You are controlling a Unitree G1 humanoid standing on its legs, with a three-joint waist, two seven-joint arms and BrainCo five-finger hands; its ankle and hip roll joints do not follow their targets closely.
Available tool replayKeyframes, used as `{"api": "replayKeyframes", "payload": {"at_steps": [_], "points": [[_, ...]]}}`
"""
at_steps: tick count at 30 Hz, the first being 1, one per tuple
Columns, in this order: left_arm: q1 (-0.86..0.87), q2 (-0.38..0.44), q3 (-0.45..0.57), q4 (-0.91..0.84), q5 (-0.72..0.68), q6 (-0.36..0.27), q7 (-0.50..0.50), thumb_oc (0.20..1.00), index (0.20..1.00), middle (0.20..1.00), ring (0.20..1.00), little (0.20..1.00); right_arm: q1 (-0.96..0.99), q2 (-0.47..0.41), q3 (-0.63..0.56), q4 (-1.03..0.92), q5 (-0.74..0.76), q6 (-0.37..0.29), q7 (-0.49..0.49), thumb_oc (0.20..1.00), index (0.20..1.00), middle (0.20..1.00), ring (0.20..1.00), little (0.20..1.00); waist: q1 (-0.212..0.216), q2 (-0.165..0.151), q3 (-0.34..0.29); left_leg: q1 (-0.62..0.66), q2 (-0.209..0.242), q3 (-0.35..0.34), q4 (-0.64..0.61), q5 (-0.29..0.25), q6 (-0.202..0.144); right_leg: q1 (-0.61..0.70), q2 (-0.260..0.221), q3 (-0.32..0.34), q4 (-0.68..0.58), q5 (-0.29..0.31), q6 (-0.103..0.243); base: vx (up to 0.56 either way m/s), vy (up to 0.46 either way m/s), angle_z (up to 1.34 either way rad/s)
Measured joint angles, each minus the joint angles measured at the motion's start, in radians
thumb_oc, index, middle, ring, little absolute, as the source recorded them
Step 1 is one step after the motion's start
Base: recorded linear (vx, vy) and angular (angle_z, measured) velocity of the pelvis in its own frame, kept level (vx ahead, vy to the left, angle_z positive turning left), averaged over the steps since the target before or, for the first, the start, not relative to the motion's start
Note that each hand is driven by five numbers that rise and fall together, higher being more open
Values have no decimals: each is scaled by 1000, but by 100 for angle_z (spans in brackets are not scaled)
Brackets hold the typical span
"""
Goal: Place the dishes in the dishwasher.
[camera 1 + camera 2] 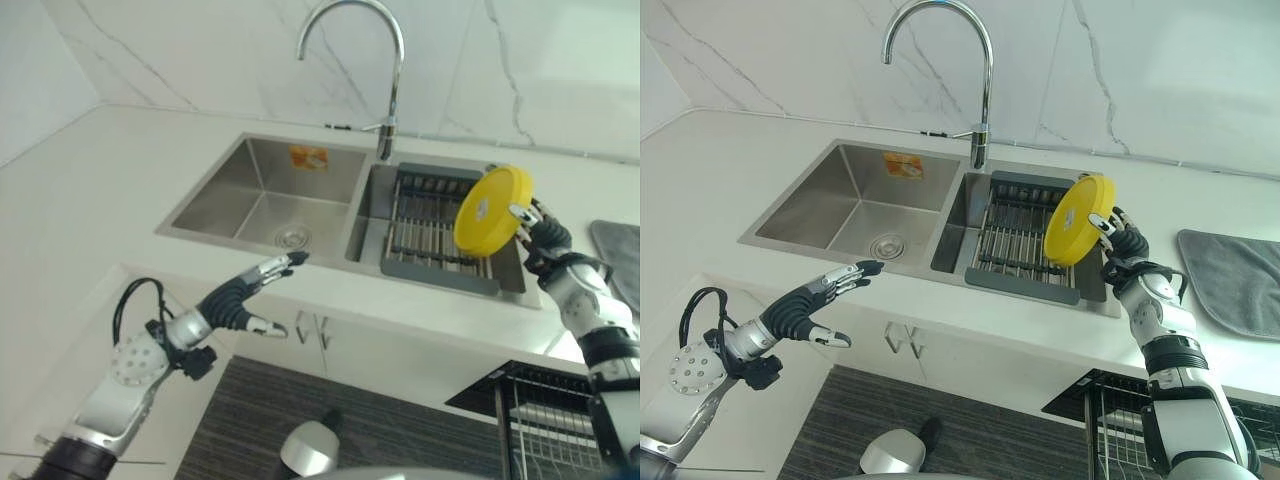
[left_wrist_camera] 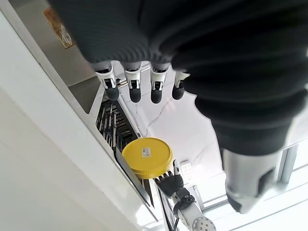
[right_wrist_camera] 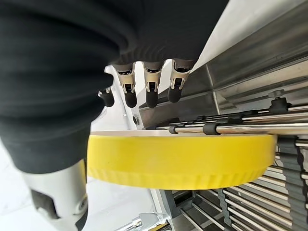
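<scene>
A round yellow plate (image 1: 490, 210) stands tilted on edge in the dish rack (image 1: 425, 228) in the sink's right basin. My right hand (image 1: 543, 240) is open around its rim from the right, fingers over one face and thumb under the other; the right wrist view shows the plate (image 3: 183, 161) edge-on between them. My left hand (image 1: 240, 295) floats open, fingers straight, over the counter's front edge before the left basin (image 1: 265, 195), holding nothing. The left wrist view looks past its fingers (image 2: 132, 89) towards the plate (image 2: 147, 157).
A tall curved faucet (image 1: 388, 70) stands behind the sink's divider. A grey mat (image 1: 1230, 280) lies on the counter to the right. A wire dishwasher rack (image 1: 545, 420) shows below the counter at lower right, beside dark flooring.
</scene>
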Motion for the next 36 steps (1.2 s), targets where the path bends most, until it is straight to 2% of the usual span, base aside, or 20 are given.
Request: {"api": "replayKeyframes", "payload": {"at_steps": [10, 26, 29, 36], "points": [[2, 0, 0, 0, 0, 0, 1, 1000, 1000, 1000, 1000, 1000, -29, -37, 34, 43, -27, 39, -24, 1000, 1000, 1000, 1000, 1000, 11, -10, 6, -11, -7, -21, 0, 4, 1, 1, 0, 0, 0, -6, 0, 2, 23, 5], [10, 1, -2, 0, 0, 3, 18, 1000, 1000, 1000, 1000, 1000, -128, -42, 46, 107, -31, 74, -89, 1000, 1000, 1000, 1000, 1000, 19, -21, 12, -14, -10, -30, 0, 4, 1, 3, 0, 1, 0, -8, 1, 12, 15, 1], [10, 9, -2, 0, 0, 3, 18, 1000, 1000, 1000, 1000, 1000, -134, -74, 76, 114, -31, 92, -89, 1000, 1000, 1000, 1000, 1000, 23, -23, 15, -16, -12, -40, 0, 4, 1, 0, 0, 1, 0, -18, -5, 8, 1, 7], [27, 18, -2, 0, 0, 5, 17, 1000, 1000, 1000, 1000, 1000, -145, -95, 76, 114, -28, 114, -91, 1000, 1000, 1000, 1000, 1000, 30, -44, 27, -18, -13, -47, 0, 5, 0, 1, 2, 2, 0, -23, -3, 3, -1, 2]]}}
